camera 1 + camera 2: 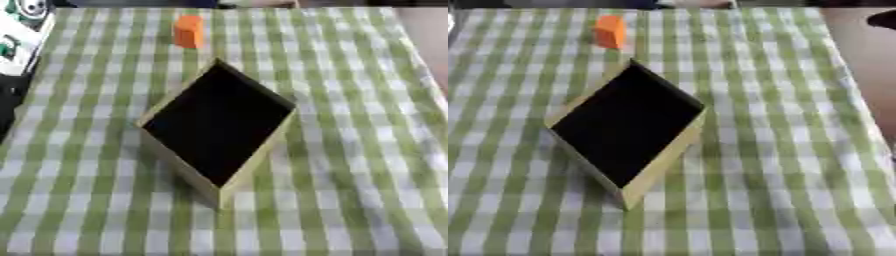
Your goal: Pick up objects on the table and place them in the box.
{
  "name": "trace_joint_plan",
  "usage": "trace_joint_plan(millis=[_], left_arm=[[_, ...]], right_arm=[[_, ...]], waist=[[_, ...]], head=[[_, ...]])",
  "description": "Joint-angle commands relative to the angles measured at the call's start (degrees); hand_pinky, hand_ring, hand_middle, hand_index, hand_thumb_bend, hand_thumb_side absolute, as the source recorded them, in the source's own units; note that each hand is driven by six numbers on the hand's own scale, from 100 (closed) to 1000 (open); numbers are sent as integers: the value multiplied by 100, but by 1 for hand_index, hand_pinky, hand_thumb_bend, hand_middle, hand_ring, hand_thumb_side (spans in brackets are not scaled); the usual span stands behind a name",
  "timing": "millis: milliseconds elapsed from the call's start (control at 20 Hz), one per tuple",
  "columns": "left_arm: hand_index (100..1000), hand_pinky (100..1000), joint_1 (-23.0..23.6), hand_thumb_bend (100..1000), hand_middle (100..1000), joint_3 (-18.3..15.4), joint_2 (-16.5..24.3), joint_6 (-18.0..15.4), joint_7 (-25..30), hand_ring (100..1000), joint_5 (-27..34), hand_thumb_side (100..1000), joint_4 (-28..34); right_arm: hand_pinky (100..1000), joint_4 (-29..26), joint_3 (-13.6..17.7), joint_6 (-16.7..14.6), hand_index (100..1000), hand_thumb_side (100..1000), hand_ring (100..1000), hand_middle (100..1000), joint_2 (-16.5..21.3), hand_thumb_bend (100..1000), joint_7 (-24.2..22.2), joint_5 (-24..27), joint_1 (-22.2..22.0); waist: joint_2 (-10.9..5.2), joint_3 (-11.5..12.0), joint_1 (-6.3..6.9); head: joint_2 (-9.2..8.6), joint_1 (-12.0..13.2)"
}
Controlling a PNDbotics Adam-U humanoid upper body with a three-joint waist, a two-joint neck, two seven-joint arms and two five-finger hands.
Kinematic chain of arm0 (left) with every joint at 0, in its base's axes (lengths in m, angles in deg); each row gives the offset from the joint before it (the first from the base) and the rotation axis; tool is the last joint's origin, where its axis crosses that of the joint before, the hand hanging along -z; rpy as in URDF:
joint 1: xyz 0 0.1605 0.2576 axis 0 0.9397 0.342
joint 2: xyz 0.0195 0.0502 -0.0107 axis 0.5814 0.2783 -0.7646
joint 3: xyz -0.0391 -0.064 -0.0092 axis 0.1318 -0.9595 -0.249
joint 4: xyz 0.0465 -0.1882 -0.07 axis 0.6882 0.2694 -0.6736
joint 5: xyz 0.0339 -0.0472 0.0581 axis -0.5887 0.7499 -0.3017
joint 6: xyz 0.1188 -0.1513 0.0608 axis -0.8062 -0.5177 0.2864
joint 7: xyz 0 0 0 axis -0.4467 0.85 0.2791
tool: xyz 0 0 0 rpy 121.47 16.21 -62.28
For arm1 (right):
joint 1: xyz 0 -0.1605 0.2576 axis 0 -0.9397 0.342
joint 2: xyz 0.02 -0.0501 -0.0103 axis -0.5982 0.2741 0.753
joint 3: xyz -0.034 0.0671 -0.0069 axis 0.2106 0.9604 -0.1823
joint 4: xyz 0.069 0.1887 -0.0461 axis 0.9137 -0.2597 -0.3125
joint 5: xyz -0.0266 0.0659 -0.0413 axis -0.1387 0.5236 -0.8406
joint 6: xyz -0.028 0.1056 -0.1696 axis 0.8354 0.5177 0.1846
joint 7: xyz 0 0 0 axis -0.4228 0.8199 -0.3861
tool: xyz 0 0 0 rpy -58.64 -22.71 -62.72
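Observation:
An open box (249,172) with pale yellowish walls and a black inside stands turned like a diamond in the middle of the green and white checked tablecloth (350,150). Nothing shows inside it. A small orange block (188,31) stands upright on the cloth beyond the box, near the far edge, a little left of the box's far corner. Part of my left hand shows at the upper left edge of the left eye view.
At the far left edge of the left eye view is part of my left hand, white with green marks (19,30), above a dark area. The table's right edge (859,75) runs down the right side.

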Motion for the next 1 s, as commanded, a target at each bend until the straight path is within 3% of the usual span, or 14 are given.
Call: trace_joint_plan(millis=[50, 400, 500, 600, 750, 1000], left_arm=[[813, 771, -159, 488, 749, -21, 86, -5, 49, 735, 18, 764, 41], [822, 777, -246, 490, 757, 22, 21, -13, 280, 744, 32, 768, -77], [835, 798, -328, 504, 782, 63, -27, -88, 541, 773, 39, 737, -188], [866, 837, -445, 555, 825, 114, -74, -230, 961, 820, -1, 603, -347], [892, 852, -603, 635, 836, 123, -125, -458, 1498, 836, -224, 529, -522], [941, 856, -790, 704, 838, 129, -209, -638, 2279, 836, -795, 500, -811]], right_arm=[[740, -116, 11, -1, 783, 998, 621, 649, 152, 100, 1, -14, 65], [739, -116, 3, -1, 783, 998, 621, 651, 157, 100, -2, -15, 73], [739, -116, -3, 0, 783, 998, 621, 651, 157, 100, -8, -14, 79], [739, -116, -5, 5, 783, 1000, 620, 651, 160, 100, -12, -15, 79], [739, -116, -7, 9, 782, 1000, 620, 652, 164, 100, -14, -17, 85], [738, -116, -11, 15, 782, 1000, 620, 652, 169, 100, -17, -16, 96]], waist=[[-131, -5, 12], [-134, -14, 17], [-132, -23, 20], [-127, -36, 28], [-119, -54, 39], [-111, -64, 67]], head=[[31, -19], [8, -14], [-4, 3], [-13, 29], [-29, 45], [-60, 58]])
